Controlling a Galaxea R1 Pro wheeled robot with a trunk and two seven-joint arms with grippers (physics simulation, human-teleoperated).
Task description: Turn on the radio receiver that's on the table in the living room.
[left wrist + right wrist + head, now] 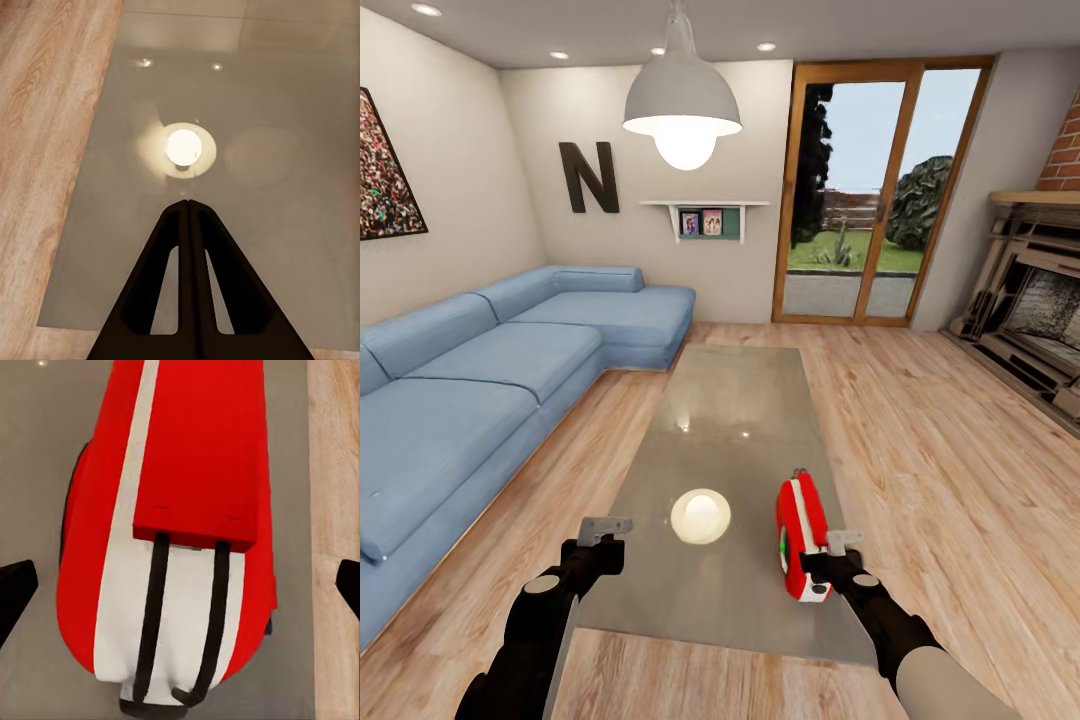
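The radio (801,535) stands on its edge on the table (730,420), in the lower right part of the head view, near the table's right edge and close to its near end. It is red with a white band; a green patch shows on its left face. In the right wrist view the radio (187,510) lies directly ahead of the camera, between the two dark fingertips (15,592) that show at either side of the frame. Those jaws stand wide open and grip nothing; whether they touch the radio cannot be told. In the head view the right gripper (838,556) sits just beside the radio's near end, at its right.

The left gripper (603,530) hovers over the table's near left part, well apart from the radio. In the left wrist view its jaws (187,217) are pressed together, holding nothing, above the bare grey top.

A bright lamp reflection (700,516) lies on the table between the two grippers. The white pendant lamp (682,105) hangs at upper centre. A blue sofa (490,370) fills the left side, a letter N (588,177) hangs on the far wall, and a fireplace (1035,290) stands at the right edge. Wood floor (940,450) surrounds the table.
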